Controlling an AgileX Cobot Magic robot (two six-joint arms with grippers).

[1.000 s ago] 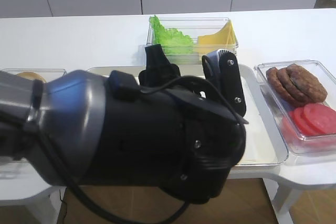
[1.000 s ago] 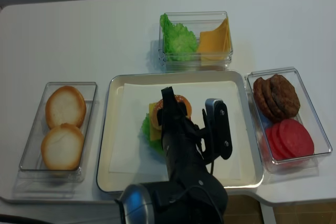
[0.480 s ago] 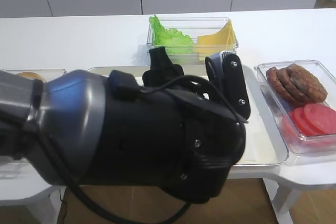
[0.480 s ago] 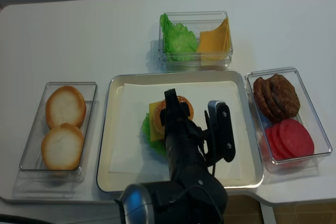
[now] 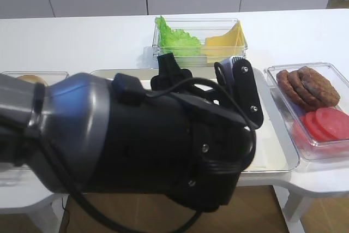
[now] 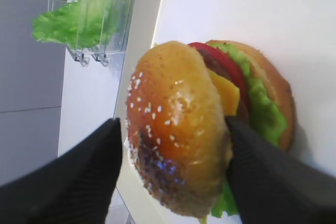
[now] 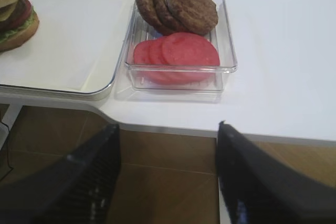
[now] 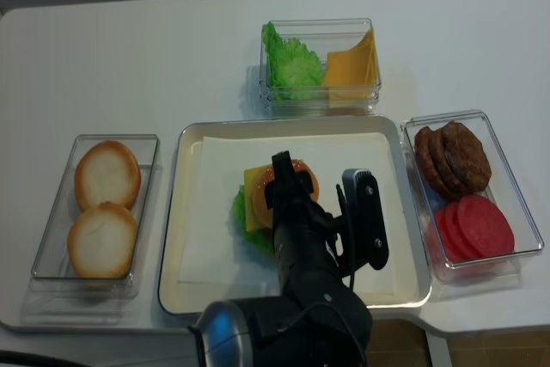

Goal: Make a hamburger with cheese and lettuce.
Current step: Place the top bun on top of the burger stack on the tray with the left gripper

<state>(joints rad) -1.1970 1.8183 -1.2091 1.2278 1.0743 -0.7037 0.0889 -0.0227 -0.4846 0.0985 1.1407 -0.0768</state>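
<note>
All layers stacked; only the release is left, by the look of it.
Left gripper (image 6: 173,177) is standing spread, the hamburger (image 6: 210,124), showing cheese (image 6: 227,94) and lettuce (image 6: 262,109), sitting between its fingers on the tray (image 8: 292,128).

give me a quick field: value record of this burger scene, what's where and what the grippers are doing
hamburger: assembled on the paper-lined metal tray; sesame top bun on, sitting skewed
visible layers: tomato, patty, cheese, lettuce, bottom bun
left gripper: jaws open, one finger on each side of the hamburger, small gaps showing
right gripper: open, empty, over the table edge near the patty and tomato container
back container: lettuce leaves and cheese slices
left container: two plain bun halves
</note>
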